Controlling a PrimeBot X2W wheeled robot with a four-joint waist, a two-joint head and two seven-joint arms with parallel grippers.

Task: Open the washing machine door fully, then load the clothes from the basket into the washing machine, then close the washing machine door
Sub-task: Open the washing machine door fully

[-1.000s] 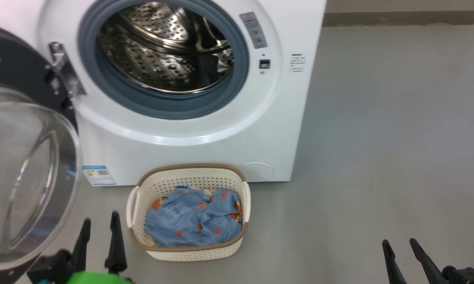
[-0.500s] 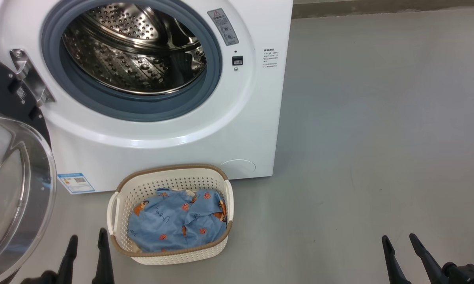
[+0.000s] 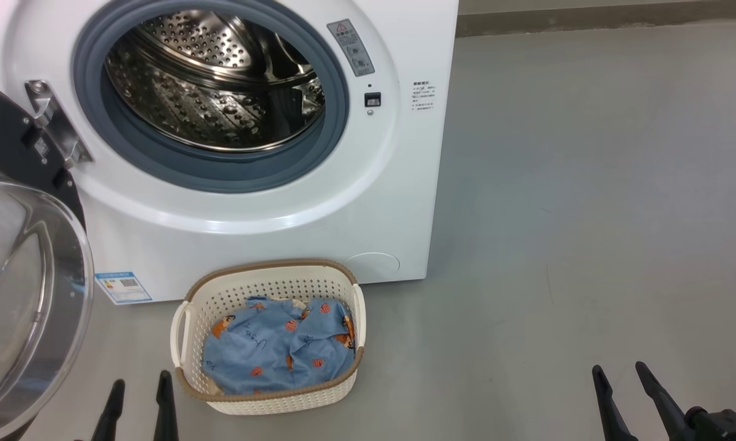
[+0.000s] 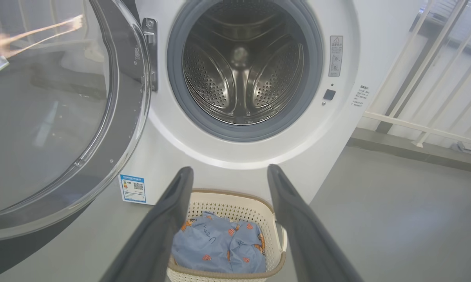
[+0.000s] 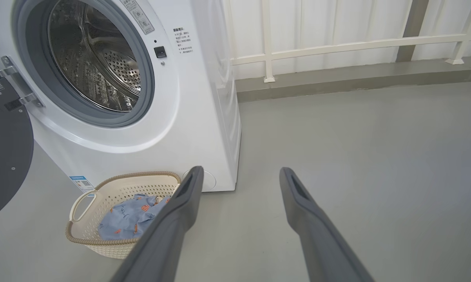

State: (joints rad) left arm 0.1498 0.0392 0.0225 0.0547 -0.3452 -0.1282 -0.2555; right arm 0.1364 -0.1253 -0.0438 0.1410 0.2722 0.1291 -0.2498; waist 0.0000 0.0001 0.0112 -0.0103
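Door: the washing machine door (image 3: 25, 263) stands swung wide on its hinge, left of the basket (image 3: 270, 264), with its glass bowl facing outward. The opening step looks finished.
Left claw: the left claw (image 3: 141, 380) sits just left of the basket's near corner, fingers spread wide and holding nothing.
Change: a second ago this claw reached higher beside the door glass, with a green wrist part showing. Now only its finger ends rise from the bottom edge. The whole view has also shifted, so the camera moved too.
Clothes: the clothes (image 3: 282, 349) lie crumpled inside the basket, blue cloth with orange-red figures. None are loaded yet.
Washing machine: the washing machine (image 3: 405, 184) stands directly behind the basket, and its steel drum (image 3: 215, 86) is empty.
Right claw: the right claw (image 3: 619, 367) is well right of the basket over bare floor (image 3: 588, 214), fingers apart and empty.
Meaning: the left claw has let go of the door, so loading comes next. That claw is nearest the clothes.
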